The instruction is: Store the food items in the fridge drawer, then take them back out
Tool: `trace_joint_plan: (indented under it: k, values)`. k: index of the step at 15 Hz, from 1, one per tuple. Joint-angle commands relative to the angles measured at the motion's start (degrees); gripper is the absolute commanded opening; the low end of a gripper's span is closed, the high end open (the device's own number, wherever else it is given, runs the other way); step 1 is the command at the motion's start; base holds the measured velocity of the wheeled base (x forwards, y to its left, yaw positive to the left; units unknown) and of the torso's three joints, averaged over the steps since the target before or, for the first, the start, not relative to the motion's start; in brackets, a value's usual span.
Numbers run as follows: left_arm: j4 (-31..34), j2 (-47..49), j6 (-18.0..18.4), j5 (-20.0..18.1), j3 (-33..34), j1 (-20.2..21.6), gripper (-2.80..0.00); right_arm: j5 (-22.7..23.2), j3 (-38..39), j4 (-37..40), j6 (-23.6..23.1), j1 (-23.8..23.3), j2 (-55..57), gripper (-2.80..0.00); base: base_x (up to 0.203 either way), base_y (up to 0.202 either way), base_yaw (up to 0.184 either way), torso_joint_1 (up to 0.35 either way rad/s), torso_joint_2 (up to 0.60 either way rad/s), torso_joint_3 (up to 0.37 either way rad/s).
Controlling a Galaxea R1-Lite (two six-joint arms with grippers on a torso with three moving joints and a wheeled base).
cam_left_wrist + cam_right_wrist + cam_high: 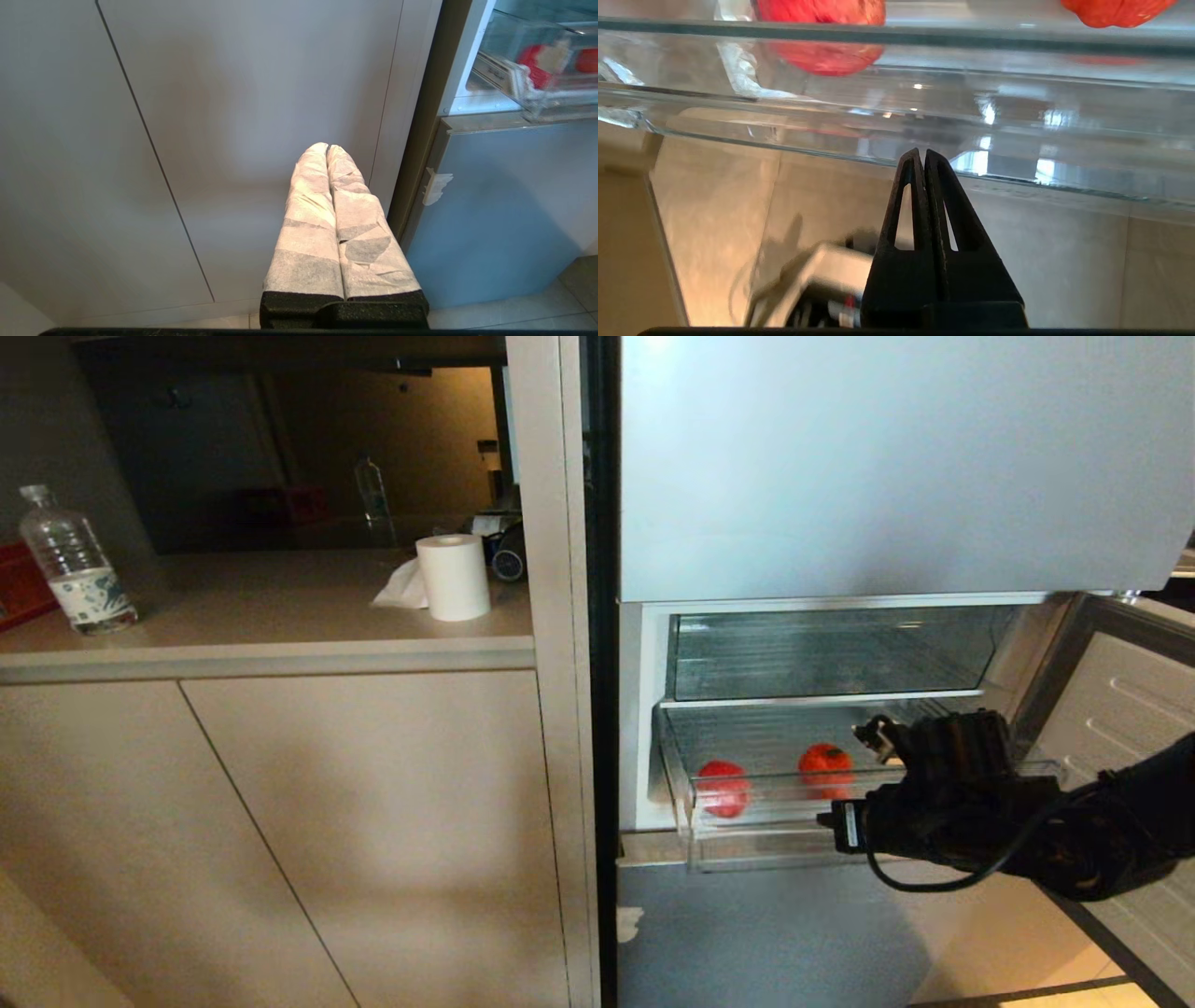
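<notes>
**Right gripper clenched empty at the drawer front, both food items inside**

Nearest, the right gripper [921, 156] is clenched with nothing between its fingers, its tips just below the clear front edge of the fridge drawer [747, 831]. In the head view the dark right arm reaches in from the right and covers the drawer's right front corner. The left gripper [327, 148], its fingers wrapped in white and pressed together on nothing, hangs low before the beige cabinet doors [187, 116], well apart from the fridge.

The drawer is pulled out from the fridge's lower compartment. Inside it, one red food item [724, 788] sits near the front left corner, close behind the front wall. The other red food item [825, 767] lies farther back, nearer the middle, apart from the first.

Above the drawer is a second clear drawer [831, 653], pushed in.

Farther off to the left, the worktop [280, 649] carries a roll of paper [454, 576] near its right edge and a plastic bottle [75, 565] toward its left edge.
</notes>
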Motion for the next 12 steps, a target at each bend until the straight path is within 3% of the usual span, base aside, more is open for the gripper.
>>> trace_joint_plan:
  k: [1, 4, 12]
  values:
    - [-0.02, -0.01, 0.00, -0.01, 0.09, 0.09, -2.80, -0.37, -5.30, -4.95, 1.58, 0.40, 9.24, -2.80, 0.000, 0.000, 0.000, 0.000, 0.00, 0.000]
    - [-0.02, -0.01, 0.00, 0.00, 0.09, 0.03, -2.80, -5.27, -7.58, -18.84, 2.54, 1.26, 16.74, -2.80, 0.000, 0.000, 0.000, 0.000, 0.00, 0.000]
    - [-0.02, -0.01, 0.00, 0.00, 0.09, 0.03, -2.80, -5.83, 11.32, -24.33, 2.59, 1.70, -1.91, -2.80, 0.000, 0.000, 0.000, 0.000, 0.00, 0.000]
